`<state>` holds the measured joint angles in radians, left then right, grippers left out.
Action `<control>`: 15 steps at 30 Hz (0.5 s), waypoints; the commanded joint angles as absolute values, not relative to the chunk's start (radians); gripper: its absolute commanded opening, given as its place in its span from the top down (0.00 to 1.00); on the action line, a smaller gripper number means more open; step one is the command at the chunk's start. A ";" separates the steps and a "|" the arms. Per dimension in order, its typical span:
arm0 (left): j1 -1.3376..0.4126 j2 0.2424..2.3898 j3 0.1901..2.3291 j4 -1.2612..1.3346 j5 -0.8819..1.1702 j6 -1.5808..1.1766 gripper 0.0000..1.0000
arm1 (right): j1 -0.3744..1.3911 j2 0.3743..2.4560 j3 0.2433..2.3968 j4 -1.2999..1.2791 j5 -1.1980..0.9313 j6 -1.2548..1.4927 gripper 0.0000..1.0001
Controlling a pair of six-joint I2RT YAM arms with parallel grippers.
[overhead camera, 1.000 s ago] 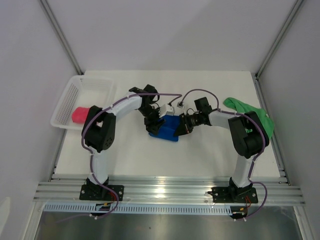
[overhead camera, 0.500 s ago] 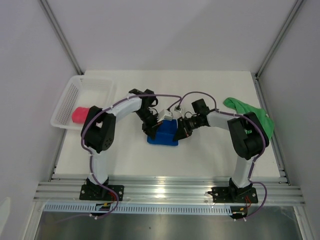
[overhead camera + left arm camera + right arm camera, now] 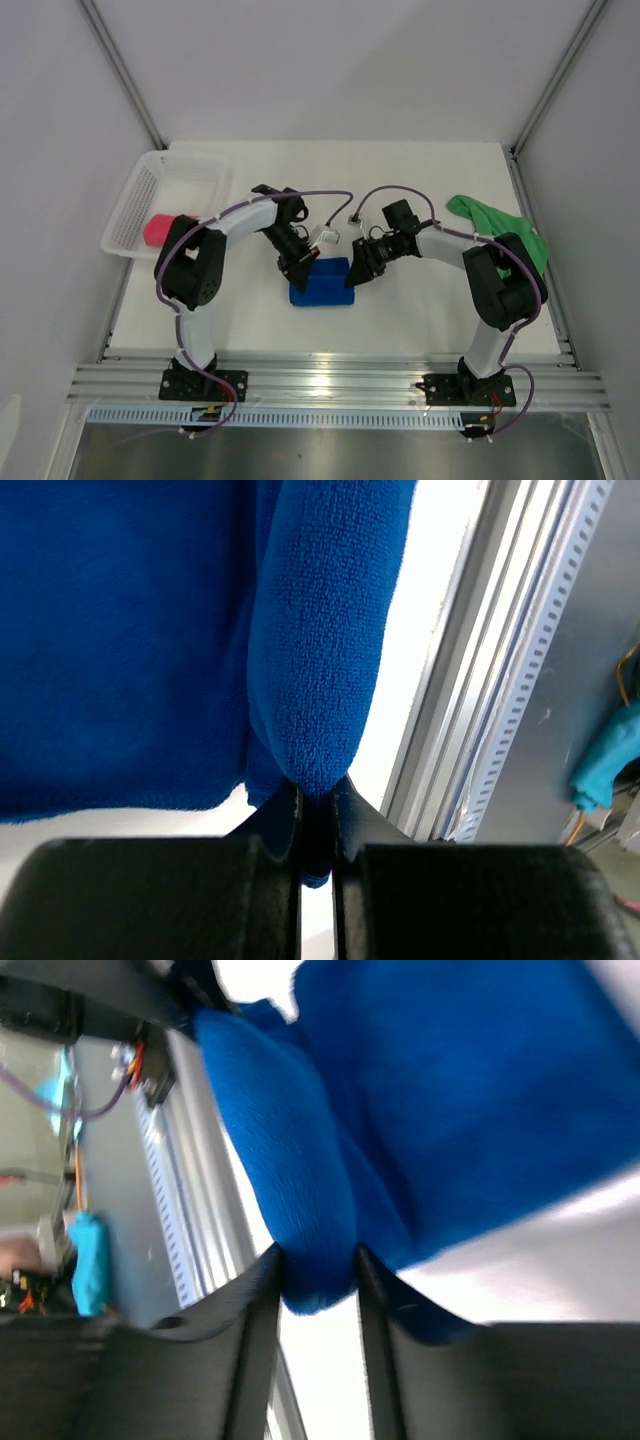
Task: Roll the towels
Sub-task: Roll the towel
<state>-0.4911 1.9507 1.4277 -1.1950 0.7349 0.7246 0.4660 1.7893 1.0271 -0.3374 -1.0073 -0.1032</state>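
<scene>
White table (image 3: 420, 315), blue towel (image 3: 322, 288), grey walls (image 3: 330, 70)

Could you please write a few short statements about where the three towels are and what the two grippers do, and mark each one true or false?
1. The pink towel lies in the white basket. True.
2. The left gripper pinches a fold of the blue towel. True.
3. The green towel lies in the basket too. False: it lies on the table, at the right side.
4. The right gripper has nothing between its fingers. False: a fold of the blue towel sits between them.
5. The blue towel lies on the table between the two grippers. True.
</scene>
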 commanded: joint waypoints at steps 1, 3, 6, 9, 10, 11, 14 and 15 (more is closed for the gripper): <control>-0.462 1.954 1.425 -1.167 0.706 0.640 0.96 | 0.425 1.779 1.061 -0.255 -0.930 -0.041 0.59; -0.460 1.963 1.422 -1.164 0.677 0.629 0.96 | 0.414 1.767 1.068 -0.230 -0.914 -0.043 0.57; -0.462 1.989 1.433 -1.152 0.637 0.603 0.96 | 0.396 1.743 1.080 -0.215 -0.864 -0.044 0.57; -0.462 2.000 1.439 -1.132 0.617 0.588 0.96 | 0.379 1.697 1.085 -0.230 -0.818 -0.078 0.56; -0.462 2.006 1.443 -1.131 0.612 0.581 0.96 | 0.374 1.680 1.085 -0.238 -0.801 -0.093 0.57; -0.460 2.009 1.447 -1.131 0.609 0.569 0.96 | 0.374 1.663 1.081 -0.242 -0.783 -0.110 0.57; -0.460 2.023 1.445 -1.126 0.611 0.554 0.94 | 0.406 1.571 1.030 -0.189 -0.730 -0.169 0.63; -0.460 2.023 1.443 -1.117 0.609 0.548 0.94 | 0.425 1.548 0.981 -0.163 -0.718 -0.175 0.67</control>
<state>-0.4660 2.0117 1.4288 -1.1408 0.6327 0.5831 0.3851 1.6505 1.0321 -0.2436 -0.7818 -0.1108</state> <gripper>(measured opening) 0.070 0.359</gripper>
